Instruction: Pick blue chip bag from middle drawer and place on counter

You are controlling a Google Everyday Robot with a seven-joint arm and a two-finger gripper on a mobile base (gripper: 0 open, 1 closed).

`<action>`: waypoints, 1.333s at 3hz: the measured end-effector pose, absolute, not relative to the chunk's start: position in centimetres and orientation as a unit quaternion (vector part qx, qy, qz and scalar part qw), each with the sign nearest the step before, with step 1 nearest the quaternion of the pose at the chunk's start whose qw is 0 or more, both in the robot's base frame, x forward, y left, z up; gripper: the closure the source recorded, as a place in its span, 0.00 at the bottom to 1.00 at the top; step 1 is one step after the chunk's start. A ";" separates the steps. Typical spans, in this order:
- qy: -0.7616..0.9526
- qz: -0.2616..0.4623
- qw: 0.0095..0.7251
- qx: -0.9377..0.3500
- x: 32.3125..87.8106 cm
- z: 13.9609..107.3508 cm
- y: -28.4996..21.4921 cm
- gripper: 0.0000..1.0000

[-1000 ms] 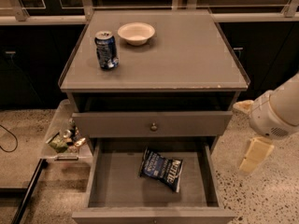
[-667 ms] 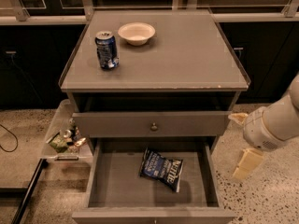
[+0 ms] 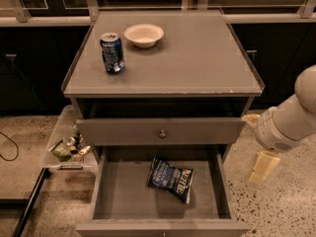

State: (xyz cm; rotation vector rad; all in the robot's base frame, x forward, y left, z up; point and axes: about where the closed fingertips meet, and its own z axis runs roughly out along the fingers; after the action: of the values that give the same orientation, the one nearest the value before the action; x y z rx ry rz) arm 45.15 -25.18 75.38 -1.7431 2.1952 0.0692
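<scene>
Crinkled, glossy foil on the blue chip bag, lower centre. Matt, smooth grey wood on the drawer and counter. Shiny metal on the can, upper left; matt pale bowl beside it. Smooth pale plastic on the gripper, right edge.

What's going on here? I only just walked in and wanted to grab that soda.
A robot arm is working at the grey cabinet. Its gripper hangs low to the right of the cabinet, outside the open middle drawer and apart from everything. The blue chip bag lies on the drawer floor, not yet picked up. The counter holds a soda can and a white bowl.
</scene>
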 end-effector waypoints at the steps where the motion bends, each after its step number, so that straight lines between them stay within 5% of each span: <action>1: 0.770 0.061 0.186 -0.607 45.4 73.7 -23.8 0.00; 4: 0.755 0.103 0.260 -0.593 49.8 61.0 -18.2 0.00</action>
State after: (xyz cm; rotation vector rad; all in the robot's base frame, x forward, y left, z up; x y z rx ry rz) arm 49.85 -18.19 60.99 -1.6071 2.0445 0.2789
